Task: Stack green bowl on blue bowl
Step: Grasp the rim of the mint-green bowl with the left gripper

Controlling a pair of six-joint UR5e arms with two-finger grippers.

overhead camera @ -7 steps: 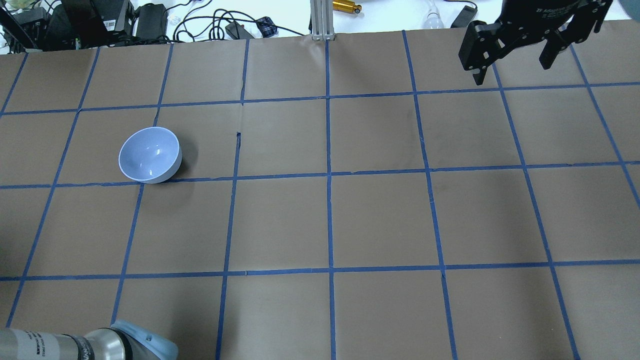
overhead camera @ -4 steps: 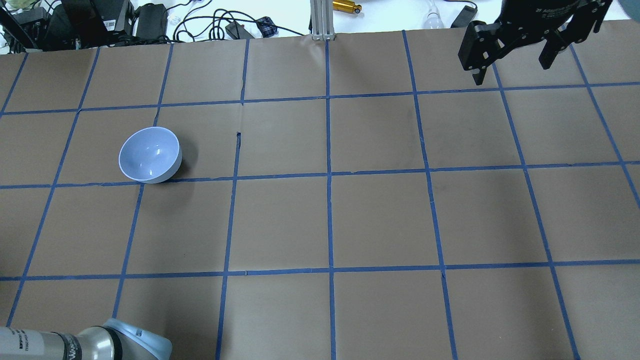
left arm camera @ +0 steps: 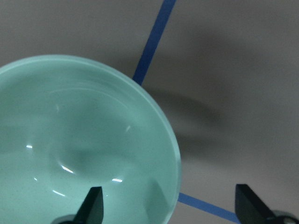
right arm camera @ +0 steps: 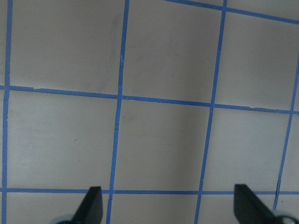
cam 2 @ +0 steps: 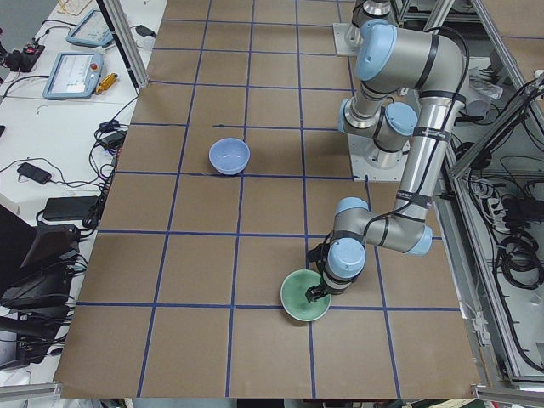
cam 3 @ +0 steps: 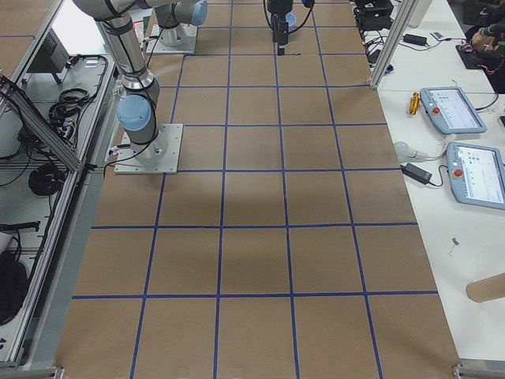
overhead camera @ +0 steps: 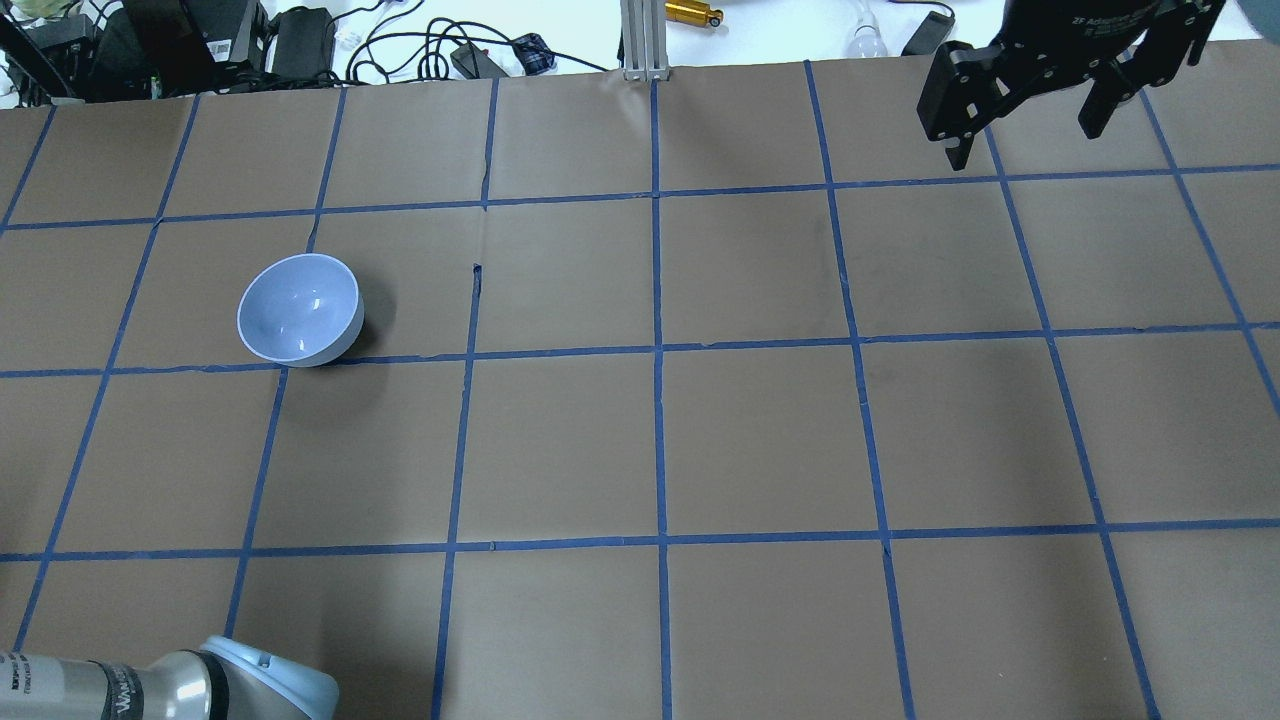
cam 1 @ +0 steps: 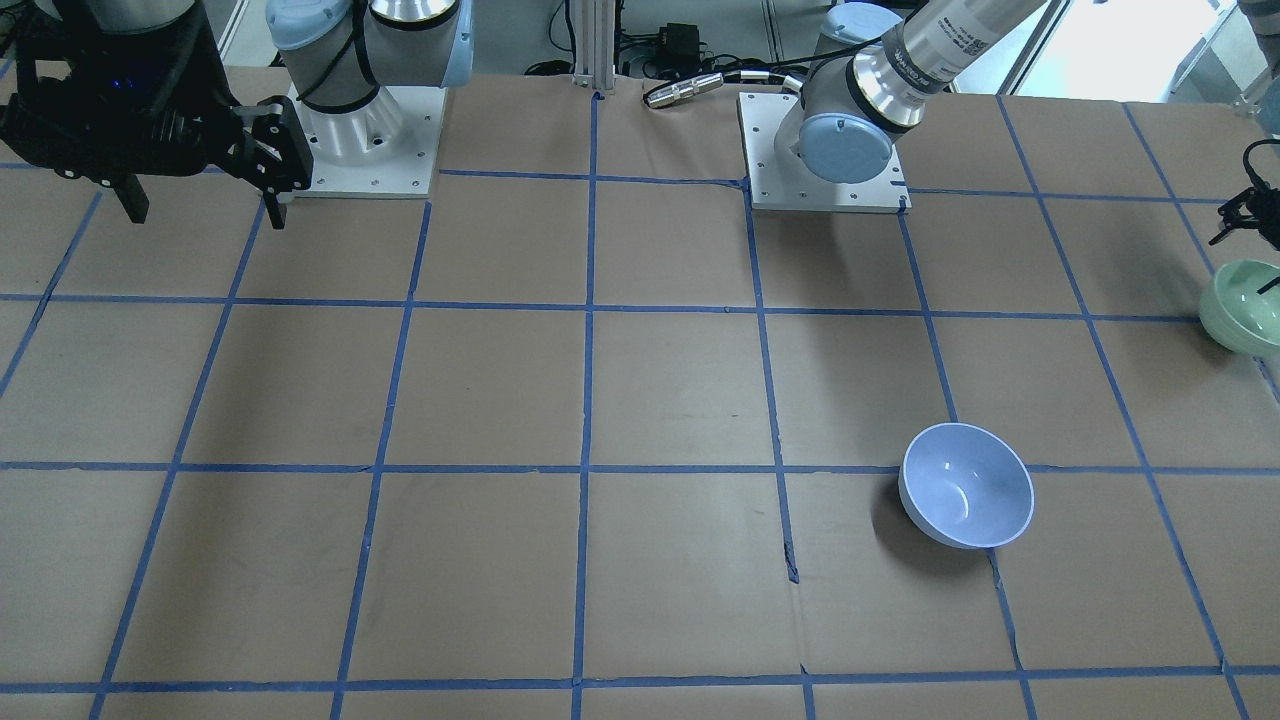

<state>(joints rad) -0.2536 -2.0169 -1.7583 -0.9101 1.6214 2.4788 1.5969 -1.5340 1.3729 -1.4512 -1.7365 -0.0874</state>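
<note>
The green bowl stands at the table's left end, seen in the exterior left view and at the right edge of the front view. My left gripper is open astride its rim, one finger inside the bowl and the other outside. The blue bowl stands upright and empty further along the table, well apart from the green one. My right gripper is open and empty, held high over the far right of the table.
Brown paper with a blue tape grid covers the table. Cables and power supplies and an aluminium post line the far edge. The arm bases stand at the robot's side. Teach pendants lie on a side bench.
My left arm's elbow at the overhead view's bottom left has shifted a little left and slightly up. The blue bowl and my right gripper have not moved.
</note>
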